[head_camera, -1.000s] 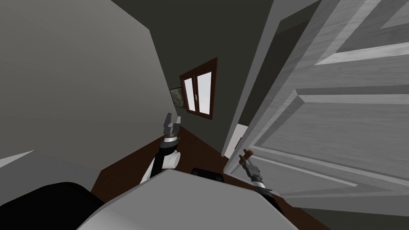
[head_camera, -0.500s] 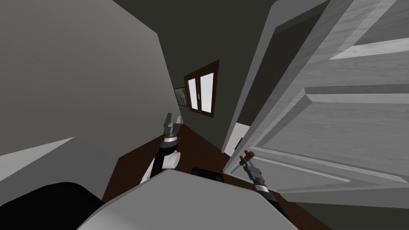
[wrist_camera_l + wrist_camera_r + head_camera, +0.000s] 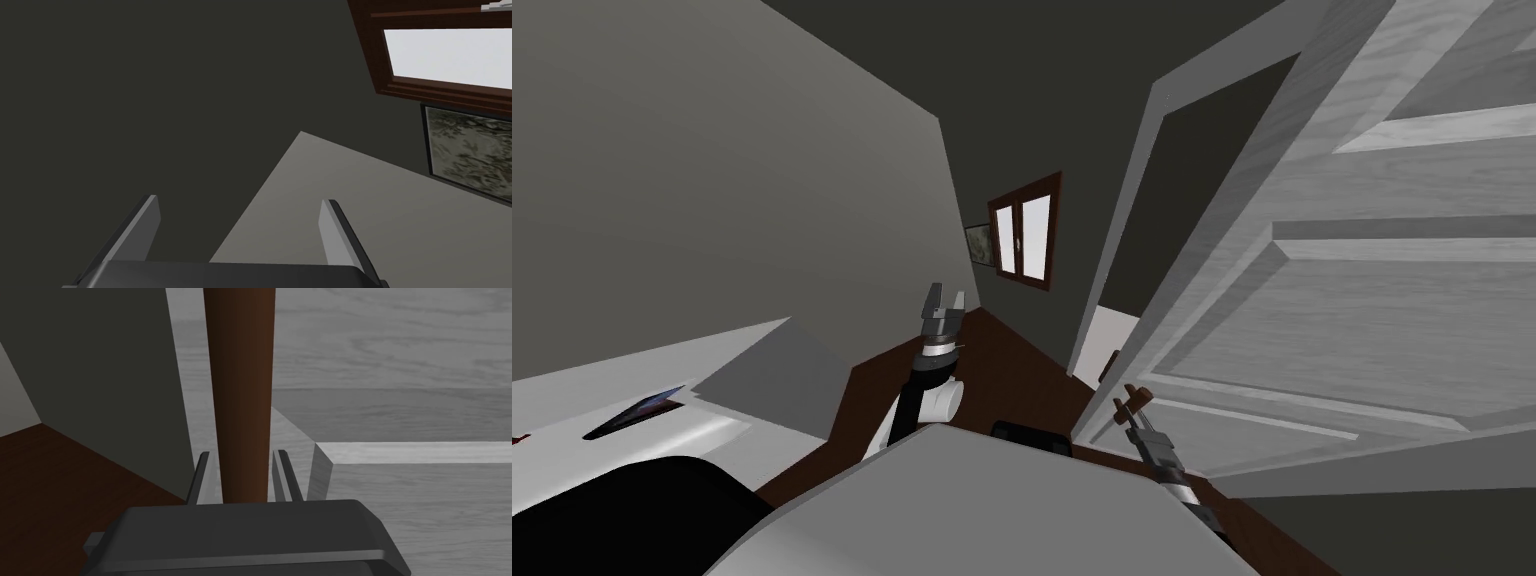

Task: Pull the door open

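Gripping the brown handle (image 3: 242, 388) of the grey panelled door (image 3: 1362, 300), right fingers (image 3: 202, 480); left fingers (image 3: 145, 225) apart.

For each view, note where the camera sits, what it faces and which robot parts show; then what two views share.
Head: on the head, steeply down at the grey door, window, both arms.
Left wrist: on the left hand, facing the window; left gripper open.
Right wrist: on the right hand, facing the door; right gripper shut on the brown handle.
Shared: head and left wrist both show the window.

Handle (image 3: 242, 388) sits in right end effector (image 3: 242, 454), door (image 3: 400, 363) behind it
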Available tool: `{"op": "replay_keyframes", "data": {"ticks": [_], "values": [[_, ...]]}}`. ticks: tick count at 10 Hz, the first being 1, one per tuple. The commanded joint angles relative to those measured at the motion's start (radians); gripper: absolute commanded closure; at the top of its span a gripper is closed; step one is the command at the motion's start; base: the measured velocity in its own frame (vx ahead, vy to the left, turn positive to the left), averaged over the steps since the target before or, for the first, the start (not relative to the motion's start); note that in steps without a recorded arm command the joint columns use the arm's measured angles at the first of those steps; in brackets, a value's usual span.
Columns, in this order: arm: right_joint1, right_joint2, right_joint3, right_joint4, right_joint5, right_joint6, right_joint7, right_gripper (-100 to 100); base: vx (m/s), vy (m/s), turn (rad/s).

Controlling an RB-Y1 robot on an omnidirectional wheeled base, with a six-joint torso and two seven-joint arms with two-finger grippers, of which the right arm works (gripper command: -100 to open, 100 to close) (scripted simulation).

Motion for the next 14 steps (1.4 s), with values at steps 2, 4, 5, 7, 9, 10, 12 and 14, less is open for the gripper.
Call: {"op": "replay_keyframes", "data": {"ticks": [2,4,5,7,9,10,12,14], "values": [[0.000,-0.011,0.017,0.021,0.007,-0.028,-0.020,100,-0.238,-0.065,0.204],[0.000,-0.021,0.033,0.039,0.014,-0.054,-0.038,100,-0.265,-0.050,0.166],[0.001,-0.027,0.042,0.050,0.018,-0.068,-0.049,100,-0.256,-0.056,0.162],[0.001,-0.034,0.054,0.064,0.023,-0.088,-0.062,100,-0.228,-0.083,0.144],[0.003,-0.038,0.057,0.060,0.022,-0.087,-0.063,100,-0.132,-0.043,0.097],[0.002,-0.039,0.060,0.067,0.023,-0.094,-0.067,100,-0.220,-0.057,0.211],[0.000,-0.041,0.069,0.084,0.025,-0.110,-0.077,100,-0.200,-0.048,0.137],[-0.003,-0.043,0.078,0.102,0.026,-0.128,-0.088,100,-0.216,-0.073,0.176]]}}
